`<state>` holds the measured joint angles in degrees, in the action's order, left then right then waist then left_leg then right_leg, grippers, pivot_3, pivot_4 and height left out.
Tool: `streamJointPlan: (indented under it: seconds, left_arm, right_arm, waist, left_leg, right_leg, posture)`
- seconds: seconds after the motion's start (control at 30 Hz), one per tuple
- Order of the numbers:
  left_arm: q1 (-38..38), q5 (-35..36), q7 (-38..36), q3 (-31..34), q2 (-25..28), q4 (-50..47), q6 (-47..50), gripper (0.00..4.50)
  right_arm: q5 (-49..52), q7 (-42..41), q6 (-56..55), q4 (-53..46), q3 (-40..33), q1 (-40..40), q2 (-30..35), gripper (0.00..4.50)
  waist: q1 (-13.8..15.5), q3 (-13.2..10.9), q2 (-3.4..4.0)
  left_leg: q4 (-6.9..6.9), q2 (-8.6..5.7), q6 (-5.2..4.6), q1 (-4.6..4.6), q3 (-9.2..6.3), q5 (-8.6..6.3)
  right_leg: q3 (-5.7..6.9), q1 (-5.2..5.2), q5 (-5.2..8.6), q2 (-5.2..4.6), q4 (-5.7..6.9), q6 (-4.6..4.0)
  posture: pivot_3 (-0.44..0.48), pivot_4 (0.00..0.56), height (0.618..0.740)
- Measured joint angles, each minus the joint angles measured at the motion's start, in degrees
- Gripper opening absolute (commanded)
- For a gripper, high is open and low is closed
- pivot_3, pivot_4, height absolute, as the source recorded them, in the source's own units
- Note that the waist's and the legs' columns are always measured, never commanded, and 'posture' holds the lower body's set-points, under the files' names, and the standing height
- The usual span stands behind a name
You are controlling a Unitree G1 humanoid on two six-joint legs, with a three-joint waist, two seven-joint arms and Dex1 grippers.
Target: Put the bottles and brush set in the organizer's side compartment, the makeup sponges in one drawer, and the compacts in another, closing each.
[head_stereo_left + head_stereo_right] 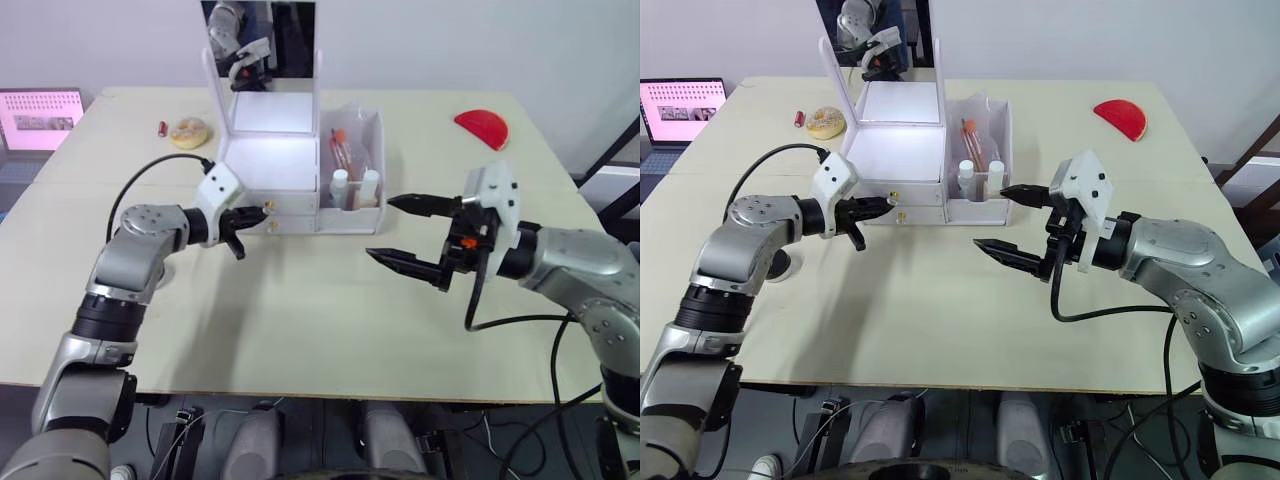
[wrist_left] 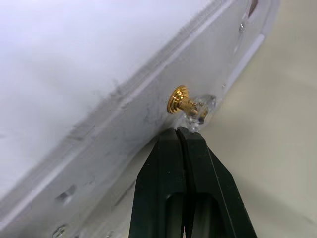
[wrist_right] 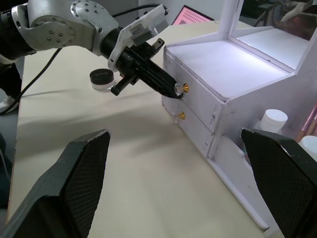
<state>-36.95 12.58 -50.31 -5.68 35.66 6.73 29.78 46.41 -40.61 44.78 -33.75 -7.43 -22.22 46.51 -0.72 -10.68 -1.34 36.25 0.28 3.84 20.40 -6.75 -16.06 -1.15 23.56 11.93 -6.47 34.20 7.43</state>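
The white organizer [image 1: 268, 160] stands mid-table with both drawers pushed in. Its side compartment [image 1: 362, 215] holds two white-capped bottles [image 1: 340, 185] and the brush set [image 1: 342, 150] in a clear sleeve. My left gripper [image 2: 184, 131] is shut, its tips touching the gold knob [image 2: 177, 99] of the upper drawer from the front without clasping it. My right gripper [image 1: 380, 229] hangs open just in front of the side compartment, holding nothing. A round black-lidded compact [image 3: 101, 79] sits on the table by my left forearm. The makeup sponges are out of view.
A mirror [image 1: 262, 40] rises from the organizer's back. Behind and left of it lie a beige ring-shaped item [image 1: 188, 131] and a small red stick [image 1: 162, 128]. A red half-round piece [image 1: 481, 127] lies far right. A lit screen [image 1: 40, 118] stands off the table's left edge.
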Motion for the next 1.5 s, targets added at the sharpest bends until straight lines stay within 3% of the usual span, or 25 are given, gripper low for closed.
streamJointPlan:
  seconds: [0.5,0.77,0.87,0.97,1.1,1.37,1.5]
  left_arm:
    - [0.54,1.28,-1.43,0.93,2.43,-0.94,1.6,0.02]
    - [13.42,12.76,-9.69,16.19,15.1,-12.02,9.23,0.02]
    - [22.09,15.21,-13.59,26.91,20.66,-10.74,9.63,0.91]
    - [28.56,15.45,-15.46,36.53,23.56,-6.64,7.47,2.41]
    - [36.13,12.7,-16.0,44.32,25.12,1.84,1.15,4.46]
    - [43.36,9.22,-15.23,50.32,25.12,16.54,-11.06,4.46]
    - [43.56,8.76,-14.45,50.74,25.15,21.39,-15.48,4.46]
  right_arm:
    - [0.2,-0.04,0.57,0.02,-0.17,0.42,0.04,4.5]
    - [-1.04,-4.39,1.26,5.64,-8.67,9.24,7.84,4.5]
    - [-4.72,-7.56,-1.55,11.79,-13.93,15.8,10.12,4.5]
    - [-8.25,-10.78,-6.41,17.13,-17.83,20.25,10.82,4.5]
    - [-12.63,-15.58,-14.67,26.1,-22.21,24.97,10.79,4.5]
    - [-17.24,-21.76,-26.69,45.29,-26.54,26.63,10.82,4.5]
    - [-18.19,-23.42,-28.79,47.87,-26.73,26.67,10.82,4.5]
  waist:
    - [-0.23,0.0,0.0]
    - [-0.15,-0.01,0.01]
    - [-0.17,-0.01,0.01]
    - [-0.17,-0.02,0.03]
    - [-0.22,-0.03,0.03]
    - [-0.43,-0.04,0.04]
    - [-0.45,-0.05,0.05]
  left_leg:
    - [-0.03,0.0,0.0,-0.01,0.0,0.0]
    - [-0.19,0.0,-0.02,0.1,0.0,-0.02]
    - [-0.17,0.0,-0.05,0.1,0.03,-0.04]
    - [-0.16,0.0,-0.05,0.01,0.03,-0.04]
    - [-0.1,0.0,-0.04,-0.03,0.05,-0.05]
    - [-0.18,0.02,-0.03,-0.03,0.11,-0.05]
    - [-0.18,0.02,-0.03,-0.03,0.12,-0.05]
  right_leg:
    - [0.0,0.01,0.0,0.0,-0.01,0.02]
    - [0.0,0.14,0.2,0.0,-0.07,-0.05]
    - [-0.01,0.15,0.22,-0.01,-0.09,-0.06]
    - [0.0,0.11,0.26,-0.01,-0.07,-0.07]
    - [0.0,0.08,0.31,-0.02,-0.08,0.0]
    - [0.01,0.13,0.3,-0.06,-0.09,-0.02]
    - [0.0,0.14,0.3,-0.06,-0.08,-0.01]
  posture:
    - [0.0,0.15,0.739]
    - [0.0,0.15,0.739]
    - [0.0,0.15,0.739]
    - [0.0,0.15,0.739]
    - [0.0,0.15,0.739]
    - [0.0,0.15,0.739]
    - [0.0,0.15,0.739]
